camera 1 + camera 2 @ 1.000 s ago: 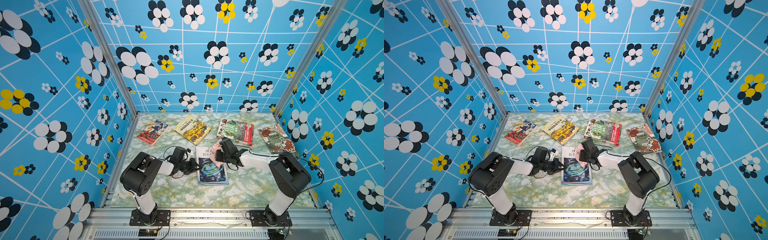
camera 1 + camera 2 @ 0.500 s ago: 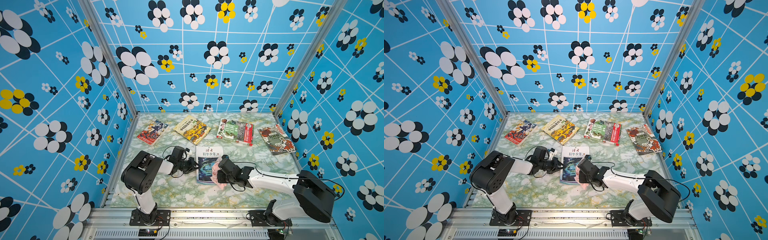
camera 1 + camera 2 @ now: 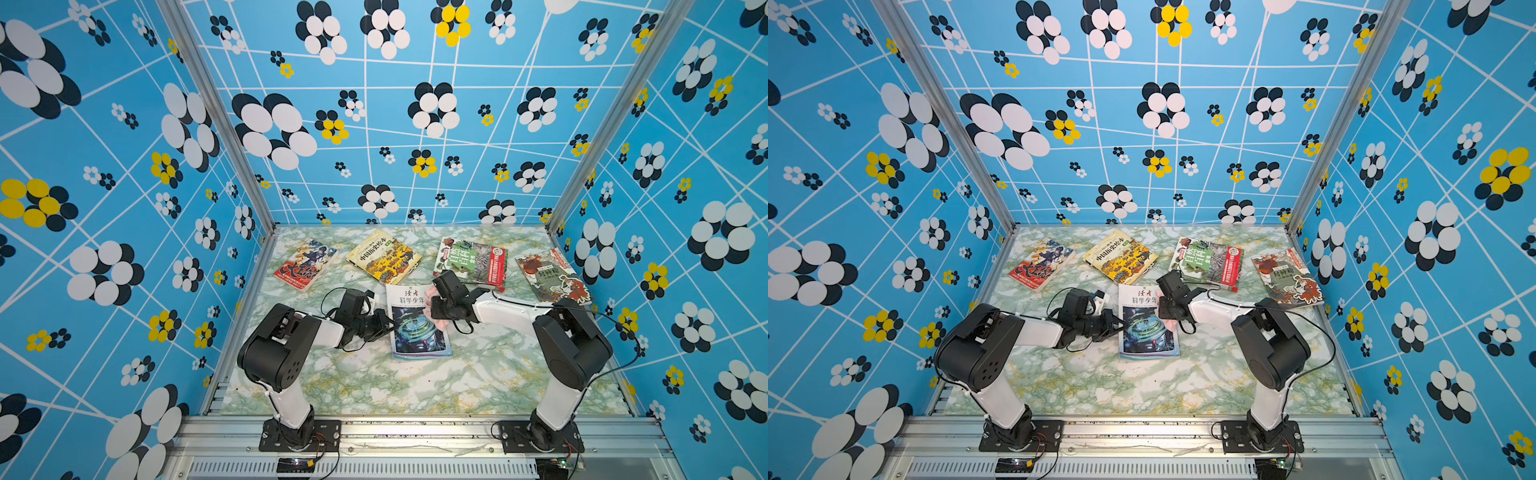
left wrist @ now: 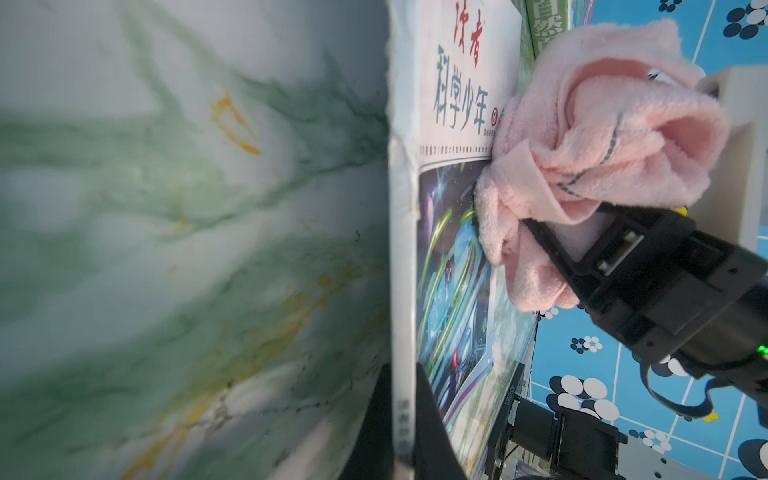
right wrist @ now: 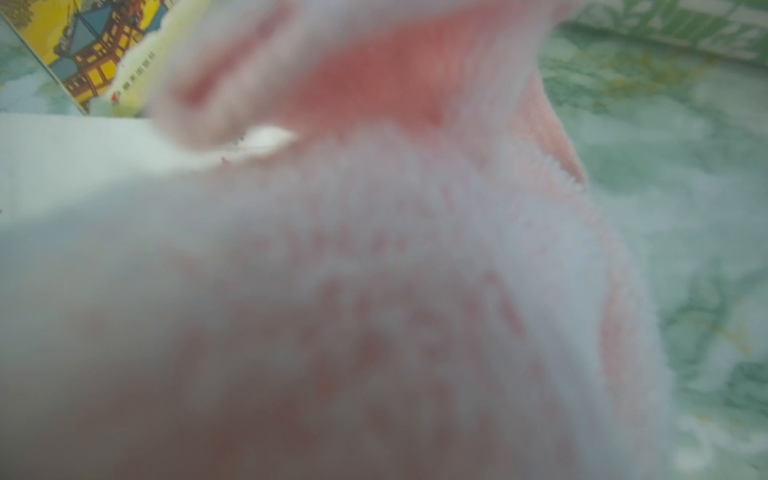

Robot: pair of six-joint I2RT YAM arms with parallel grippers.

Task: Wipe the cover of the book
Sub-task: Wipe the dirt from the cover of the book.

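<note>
Green-veined marble tabletop (image 3: 415, 386) is enclosed by blue walls (image 3: 124, 166) printed with black, white and yellow flowers. Near the middle of it the book (image 3: 417, 334) is laid flat, cover up, with a white title band at its far end and a blue picture below that. The book's left edge is clamped in the left hand (image 3: 384, 326). In the left wrist view the spine is seen pinched between two dark fingers (image 4: 432, 436).

One crumpled pink cloth (image 3: 441, 325) is pressed against the right side of the cover, where the title band meets the picture, and part of it is draped over the book's right edge. The cloth is gripped by the right hand (image 3: 442, 306), whose fingers are closed on it. The right wrist view is almost filled by the blurred cloth, so the fingers themselves cannot be made out there.

Five books are counted in all. The other four are spread flat in a row along the far side:
- a red book (image 3: 305, 264)
- a yellow book (image 3: 384, 257)
- a green book (image 3: 469, 259)
- a dragon book (image 3: 552, 276)

The yellow book's near corner is set just beside the far edge of the book. The green book lies just behind the right hand. The red book and the dragon book are kept well apart from both hands. Two arms are mounted at the near edge, and both are stretched inward to the book.
</note>
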